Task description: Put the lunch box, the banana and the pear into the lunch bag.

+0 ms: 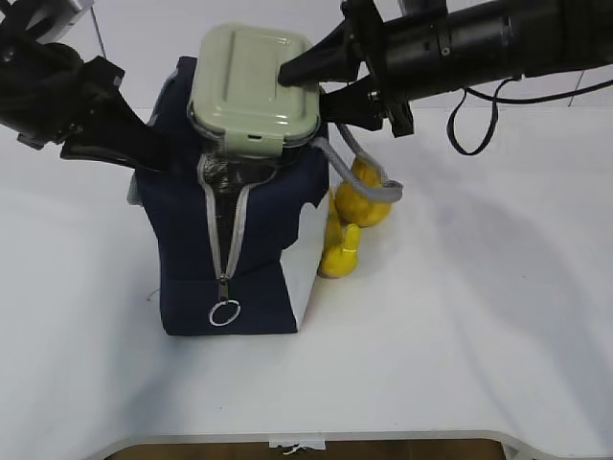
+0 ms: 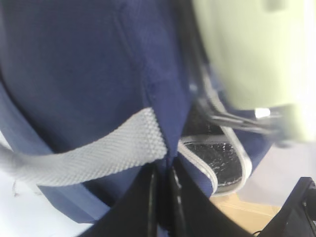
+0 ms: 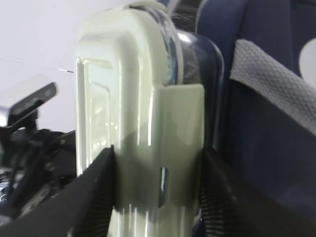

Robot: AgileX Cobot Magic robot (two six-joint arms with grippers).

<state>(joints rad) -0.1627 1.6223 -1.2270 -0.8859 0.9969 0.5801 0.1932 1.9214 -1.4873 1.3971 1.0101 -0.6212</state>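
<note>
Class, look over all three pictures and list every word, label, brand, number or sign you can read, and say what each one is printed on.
None can be read in any view.
The lunch box lid is plain sage green, with no print showing.
The lunch bag shows plain navy fabric, grey zipper tape and a white panel; no lettering.
The right gripper and left gripper are plain black, with no marking legible.

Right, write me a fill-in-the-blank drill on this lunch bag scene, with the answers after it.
1. The right gripper is shut on the ____.
2. The left gripper pinches the fabric edge of the lunch bag beside its grey ____.
3. The banana and pear lie on the table, ____ the bag.
4. The lunch box has a green ____.

Missing words: lunch box; handle; outside; lid
</note>
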